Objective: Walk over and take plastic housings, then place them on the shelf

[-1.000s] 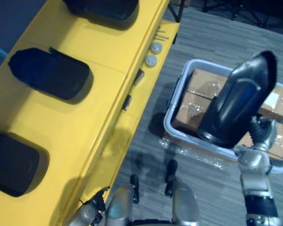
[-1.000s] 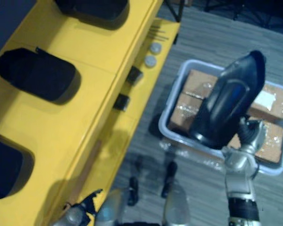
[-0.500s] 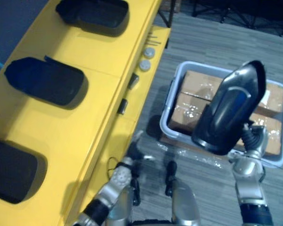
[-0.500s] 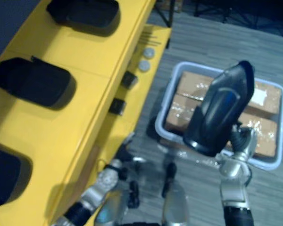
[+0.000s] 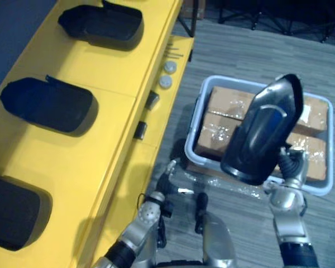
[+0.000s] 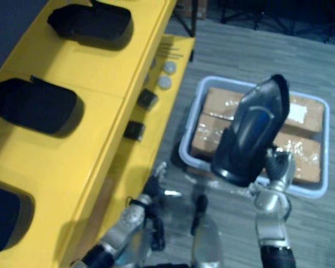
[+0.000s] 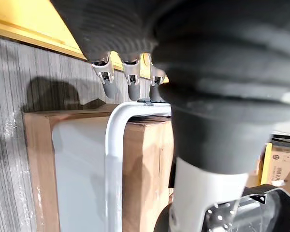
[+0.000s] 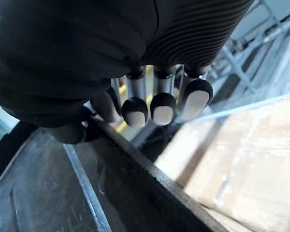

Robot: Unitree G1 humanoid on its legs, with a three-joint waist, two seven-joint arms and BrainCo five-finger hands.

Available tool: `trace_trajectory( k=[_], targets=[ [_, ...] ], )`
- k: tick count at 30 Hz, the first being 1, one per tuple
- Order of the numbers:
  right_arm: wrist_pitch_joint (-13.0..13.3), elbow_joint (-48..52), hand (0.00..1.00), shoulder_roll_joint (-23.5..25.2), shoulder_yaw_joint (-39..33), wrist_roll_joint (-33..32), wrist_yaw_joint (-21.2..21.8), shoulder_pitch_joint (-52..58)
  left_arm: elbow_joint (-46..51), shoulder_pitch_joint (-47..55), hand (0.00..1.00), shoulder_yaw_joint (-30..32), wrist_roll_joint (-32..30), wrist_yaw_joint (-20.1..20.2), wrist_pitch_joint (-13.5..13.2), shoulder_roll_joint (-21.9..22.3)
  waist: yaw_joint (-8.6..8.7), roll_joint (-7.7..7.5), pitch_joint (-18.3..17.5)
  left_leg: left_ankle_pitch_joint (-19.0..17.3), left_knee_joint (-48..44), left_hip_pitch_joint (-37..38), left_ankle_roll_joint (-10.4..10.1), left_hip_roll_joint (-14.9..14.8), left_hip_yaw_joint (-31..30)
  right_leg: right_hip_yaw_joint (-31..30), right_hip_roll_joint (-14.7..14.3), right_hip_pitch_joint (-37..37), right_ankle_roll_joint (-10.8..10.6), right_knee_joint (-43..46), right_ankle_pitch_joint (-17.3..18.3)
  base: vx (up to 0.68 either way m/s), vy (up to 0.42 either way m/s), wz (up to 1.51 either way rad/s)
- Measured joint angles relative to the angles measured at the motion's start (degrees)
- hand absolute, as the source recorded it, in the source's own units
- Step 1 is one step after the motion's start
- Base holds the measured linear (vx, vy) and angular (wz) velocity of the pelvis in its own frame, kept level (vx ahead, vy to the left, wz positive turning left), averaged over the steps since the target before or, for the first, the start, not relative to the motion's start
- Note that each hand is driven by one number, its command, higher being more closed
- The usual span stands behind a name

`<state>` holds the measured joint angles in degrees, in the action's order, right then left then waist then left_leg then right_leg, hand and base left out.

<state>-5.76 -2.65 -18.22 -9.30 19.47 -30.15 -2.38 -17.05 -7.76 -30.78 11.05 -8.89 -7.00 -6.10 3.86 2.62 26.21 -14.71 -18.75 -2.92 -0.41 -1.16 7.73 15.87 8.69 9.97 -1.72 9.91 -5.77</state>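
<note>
The right hand (image 5: 290, 166), fingers curled on its rim, holds the plastic housing (image 5: 262, 137) upright, well right of the shelf (image 5: 109, 131).

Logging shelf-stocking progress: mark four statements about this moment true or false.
1. The right hand grips a black housing. True.
2. That housing hangs above the yellow shelf. False: it is above the bin of cardboard boxes on the floor.
3. Three more housings lie on the shelf. True.
4. The left hand holds a housing. False: it is open and empty, low beside the shelf.
</note>
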Motion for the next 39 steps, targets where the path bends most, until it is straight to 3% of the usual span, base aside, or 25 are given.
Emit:
trace_trajectory(
  k=[4,7,15,21,32,39],
  targets=[
    [3.14,1.64,1.0,-0.05,-0.25,3.38,-3.64,0.32,0.07,-0.41,0.0,0.34,5.18,1.2,1.91,-0.03,0.32,0.3,-1.39,0.02,0.83,1.09,0.01,0.0,0.69,-0.45,-0.24,-0.84,-0.27,-1.08,-0.19,-0.01,0.018,-0.08],
    [5.0,2.12,1.0,-0.22,-0.91,4.26,-6.46,1.02,0.09,-0.97,0.0,0.88,8.88,2.88,1.94,-0.16,0.33,0.34,-2.72,0.09,1.51,2.63,0.0,0.03,0.79,-0.49,-0.35,-1.9,-0.4,-1.45,-0.29,0.01,0.014,-0.02],
    [10.55,1.96,1.0,-0.32,-3.71,6.77,-12.92,1.17,3.64,-3.51,0.0,3.75,11.53,2.77,1.81,-0.26,1.78,0.85,-5.73,1.15,3.37,5.94,0.12,0.9,1.09,-0.95,0.14,-4.27,-0.54,-2.29,-0.22,-0.01,0.036,-0.02],
    [14.06,-0.19,1.0,-0.48,-3.32,8.64,-13.31,0.86,4.15,-4.15,0.0,5.22,11.63,2.8,1.97,0.25,1.94,0.74,-7.26,1.82,4.88,7.21,0.08,0.96,1.04,-0.81,-0.01,-6.11,-0.77,-4.65,-0.83,-0.08,-0.003,0.0],
    [14.78,-3.03,1.0,-0.47,2.86,10.62,-12.23,-3.46,4.7,-4.19,0.0,5.87,11.51,4.54,1.62,0.27,1.42,0.55,-8.74,2.08,5.18,7.89,0.08,0.95,0.87,-0.44,-0.47,-8.13,-0.61,-7.21,-3.14,-0.03,-0.001,0.0],
    [16.86,-3.89,1.0,-0.29,8.56,10.63,-12.21,-5.47,5.62,-4.18,0.0,5.48,11.42,6.83,1.69,0.33,0.46,0.56,-8.93,2.16,5.21,7.89,0.13,0.96,0.58,-0.1,-0.5,-8.27,-0.69,-7.55,-3.24,0.0,0.0,0.0]
  ],
)
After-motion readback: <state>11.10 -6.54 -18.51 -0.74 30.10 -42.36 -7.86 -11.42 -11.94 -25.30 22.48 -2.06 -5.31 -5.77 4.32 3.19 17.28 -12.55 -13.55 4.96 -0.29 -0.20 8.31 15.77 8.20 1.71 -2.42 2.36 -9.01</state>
